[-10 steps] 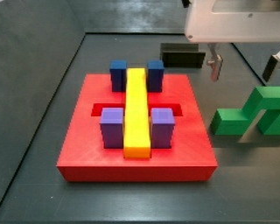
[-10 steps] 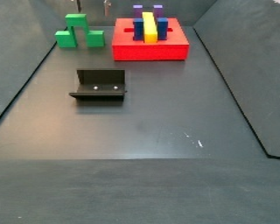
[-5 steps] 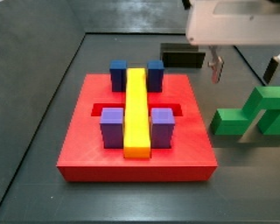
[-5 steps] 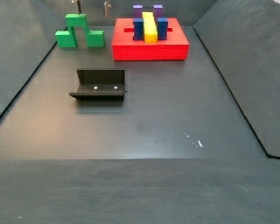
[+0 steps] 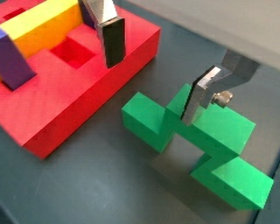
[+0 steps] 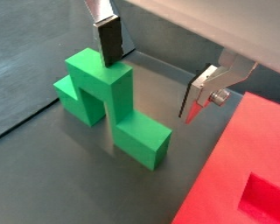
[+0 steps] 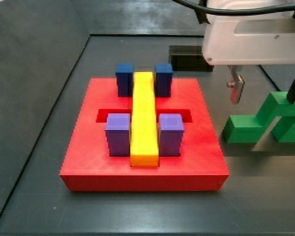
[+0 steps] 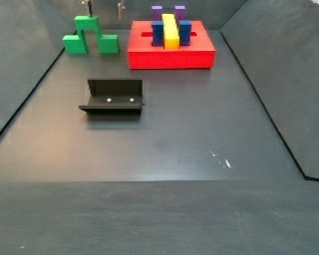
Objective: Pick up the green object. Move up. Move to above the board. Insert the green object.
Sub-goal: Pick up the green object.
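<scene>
Gripper (image 6: 149,80) hovering with jaws spread, one finger over the raised middle of the green object (image 6: 111,103) just below. Board (image 7: 145,138) lies beside it; no legible markings on either.

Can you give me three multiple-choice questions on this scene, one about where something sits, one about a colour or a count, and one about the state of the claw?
1. Where is the green object?
A. in the board's slot
B. on the dark floor beside the board
C. on top of the fixture

2. What colour is the long bar on the board?
A. yellow
B. white
C. orange

3. What state is the claw in?
A. shut on the green object
B. shut on the yellow bar
C. open, holding nothing

Answers:
1 B: in a side view the green object rests on the floor next to the red board.
2 A: the bar is yellow, lying between blue and purple cubes.
3 C: in a wrist view the claw hangs over the green object, fingers apart and not gripping it.
</scene>
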You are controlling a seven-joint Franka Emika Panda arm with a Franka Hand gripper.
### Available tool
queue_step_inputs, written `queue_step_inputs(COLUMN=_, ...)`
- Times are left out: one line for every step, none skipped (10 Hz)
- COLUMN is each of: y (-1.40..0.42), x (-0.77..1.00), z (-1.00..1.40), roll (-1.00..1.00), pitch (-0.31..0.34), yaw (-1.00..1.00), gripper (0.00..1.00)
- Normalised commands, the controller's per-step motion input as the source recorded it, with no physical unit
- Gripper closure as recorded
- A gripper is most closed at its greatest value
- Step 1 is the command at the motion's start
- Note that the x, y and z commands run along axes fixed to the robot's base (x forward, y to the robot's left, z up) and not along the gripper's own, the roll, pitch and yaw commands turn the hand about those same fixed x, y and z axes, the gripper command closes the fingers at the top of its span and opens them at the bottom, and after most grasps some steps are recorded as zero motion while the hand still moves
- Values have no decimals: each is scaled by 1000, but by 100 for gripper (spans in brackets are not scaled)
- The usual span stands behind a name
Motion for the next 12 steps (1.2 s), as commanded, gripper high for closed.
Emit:
queue_step_inputs(y=0, x=34, z=-23, roll=0, pitch=0, yaw=0, gripper=0)
queue_step_inputs(y=-89, x=646, z=-206, roll=-169, pitch=0, yaw=391, gripper=0)
queue_step_inputs(y=-197, x=300, z=0, roll=0, pitch=-43, yaw=743, gripper=0)
queue_step_inputs(y=-354, x=494, z=0, roll=-154, pitch=0, yaw=409, gripper=0)
queue_step_inputs(y=-420, x=686, z=20, roll=-201, pitch=0, yaw=200, gripper=0)
queue_step_inputs(y=-426, x=797, z=54, roll=-217, pitch=20, yaw=106, gripper=0)
queue_step_inputs(y=-89, x=523, z=29, roll=0, pitch=107, yaw=146, gripper=0)
queue_step_inputs(y=0, x=0, z=0, roll=0, pitch=-16, yaw=0, gripper=0)
queue_step_inputs(y=-20, x=1000, z=54, roll=-69, pitch=0, yaw=-71, gripper=0)
queue_step_inputs(y=-103, x=1000, z=183, roll=-47, pitch=0, yaw=-60, gripper=0)
queue_step_inputs(y=-149, x=1000, z=214, roll=-31, pitch=-11, yaw=-94, gripper=0)
queue_step_inputs(y=-171, x=1000, z=223, roll=-21, pitch=-21, yaw=-103, gripper=0)
